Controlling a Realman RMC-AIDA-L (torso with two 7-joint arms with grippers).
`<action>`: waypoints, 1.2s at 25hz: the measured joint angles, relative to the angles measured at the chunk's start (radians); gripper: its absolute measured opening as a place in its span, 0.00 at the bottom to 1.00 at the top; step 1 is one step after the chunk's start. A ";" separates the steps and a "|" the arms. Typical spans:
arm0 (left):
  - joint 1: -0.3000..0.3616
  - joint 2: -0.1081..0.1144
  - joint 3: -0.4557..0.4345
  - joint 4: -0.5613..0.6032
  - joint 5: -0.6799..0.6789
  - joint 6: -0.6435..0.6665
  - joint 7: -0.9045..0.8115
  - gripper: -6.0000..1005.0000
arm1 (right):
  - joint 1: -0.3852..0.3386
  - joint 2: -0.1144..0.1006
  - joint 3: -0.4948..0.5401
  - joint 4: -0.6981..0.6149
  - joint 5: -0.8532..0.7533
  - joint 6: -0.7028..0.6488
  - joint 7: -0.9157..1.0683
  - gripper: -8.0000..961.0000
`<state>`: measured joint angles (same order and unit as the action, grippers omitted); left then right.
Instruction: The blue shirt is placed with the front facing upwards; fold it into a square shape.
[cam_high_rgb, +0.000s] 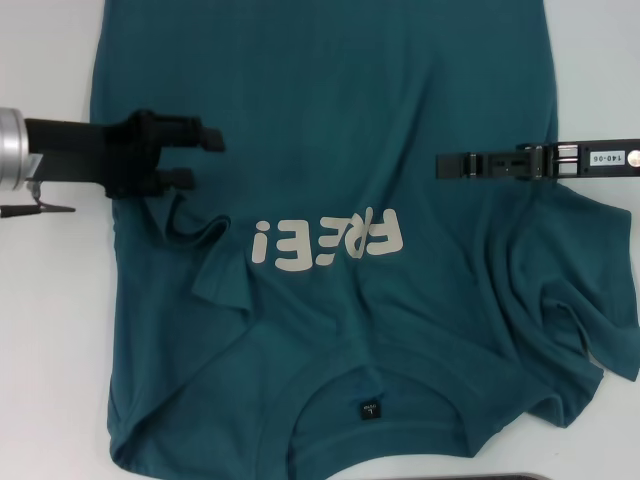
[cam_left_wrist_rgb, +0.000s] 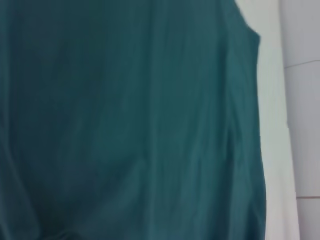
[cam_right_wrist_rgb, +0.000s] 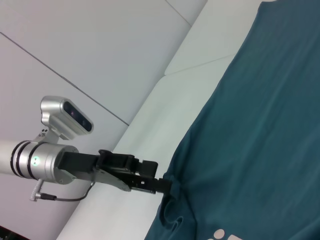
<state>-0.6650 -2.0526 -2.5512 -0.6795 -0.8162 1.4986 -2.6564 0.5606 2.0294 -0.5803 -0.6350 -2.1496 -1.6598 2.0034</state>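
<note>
Left gripper (cam_high_rgb: 200, 158), jaws wide, hovers over the blue shirt (cam_high_rgb: 340, 330) spread on the white table (cam_high_rgb: 50, 330); right gripper (cam_high_rgb: 445, 166) opposite, jaw state unclear.

A plain white worktop (cam_high_rgb: 45, 330) shows as bare margins along both sides in the head view. In the right wrist view its edge runs as a long pale band, and beyond it lies a light grey tiled floor (cam_right_wrist_rgb: 85, 55) crossed by thin dark seams. At the near edge of the head view lies a dark strip (cam_high_rgb: 520, 477), too small to identify.
</note>
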 joint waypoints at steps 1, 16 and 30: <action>0.005 0.004 0.002 0.000 -0.002 0.003 -0.001 0.72 | 0.001 0.000 0.000 0.000 0.000 0.000 0.000 0.98; 0.098 0.039 0.026 -0.007 0.013 0.025 -0.022 0.72 | 0.006 0.000 0.000 0.000 -0.003 0.001 0.000 0.98; 0.025 -0.013 0.091 0.000 0.008 -0.027 -0.020 0.72 | 0.002 0.000 0.000 0.000 -0.003 0.002 0.001 0.97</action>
<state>-0.6400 -2.0651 -2.4600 -0.6791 -0.8078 1.4712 -2.6762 0.5623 2.0295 -0.5804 -0.6351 -2.1522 -1.6581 2.0048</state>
